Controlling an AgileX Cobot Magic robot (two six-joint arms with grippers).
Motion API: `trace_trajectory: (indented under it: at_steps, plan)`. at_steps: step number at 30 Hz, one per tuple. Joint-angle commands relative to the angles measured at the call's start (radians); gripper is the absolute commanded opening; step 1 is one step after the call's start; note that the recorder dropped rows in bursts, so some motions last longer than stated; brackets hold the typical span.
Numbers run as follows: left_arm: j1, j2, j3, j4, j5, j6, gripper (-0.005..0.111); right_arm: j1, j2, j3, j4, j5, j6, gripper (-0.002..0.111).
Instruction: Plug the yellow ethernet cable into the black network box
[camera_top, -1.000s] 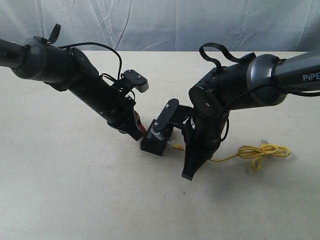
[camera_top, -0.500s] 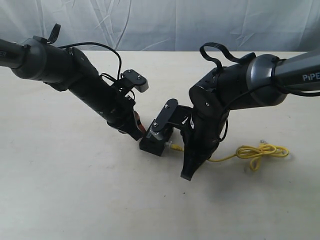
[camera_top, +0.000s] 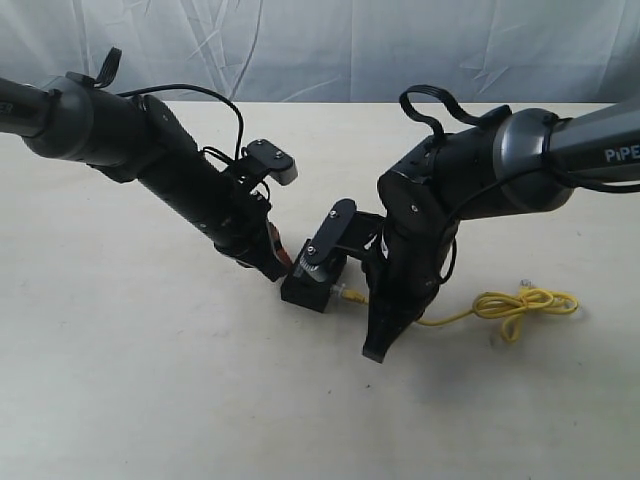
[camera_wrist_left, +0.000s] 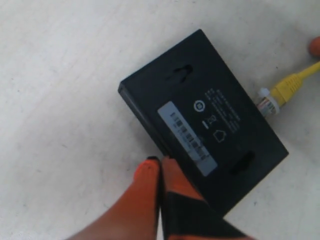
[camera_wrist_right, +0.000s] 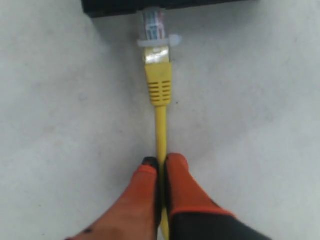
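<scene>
Two grippers are seen closed: the right gripper (camera_wrist_right: 160, 161) is pinched on the cable (camera_wrist_right: 160, 125) behind its boot, and the left gripper (camera_wrist_left: 160, 161) is shut empty against the box (camera_wrist_left: 200, 115), which is found mid-table. The cord is judged light and limp, best held near the stiff boot. In the exterior view, its axis is laid 3-to-9 o'clock, and the plug (camera_wrist_right: 154, 22) is pointed at 9, into the box.

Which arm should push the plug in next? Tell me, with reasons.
Right. The right gripper is shut on the yellow ethernet cable behind the plug, which points at the black network box. The left gripper, shut, sits at the box's opposite side, holding no cable.
</scene>
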Motion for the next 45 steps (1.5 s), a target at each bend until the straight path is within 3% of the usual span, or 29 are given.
trace_trajectory:
  at_steps: [1, 14, 36, 45]
  plan:
    - [-0.005, 0.0, -0.005, -0.004, 0.014, 0.001, 0.0, -0.002, 0.002, 0.002, 0.0, -0.027, 0.003, -0.001]
    - [-0.005, 0.0, -0.005, -0.004, 0.014, 0.001, 0.0, -0.002, 0.002, 0.002, -0.044, -0.017, 0.075, -0.001]
    - [-0.005, 0.0, -0.005, -0.004, 0.014, 0.001, 0.0, 0.025, 0.009, 0.002, -0.021, -0.006, 0.019, -0.001]
    - [-0.005, 0.0, -0.005, -0.005, 0.021, -0.001, 0.0, 0.027, 0.042, 0.002, -0.091, -0.001, 0.136, -0.001]
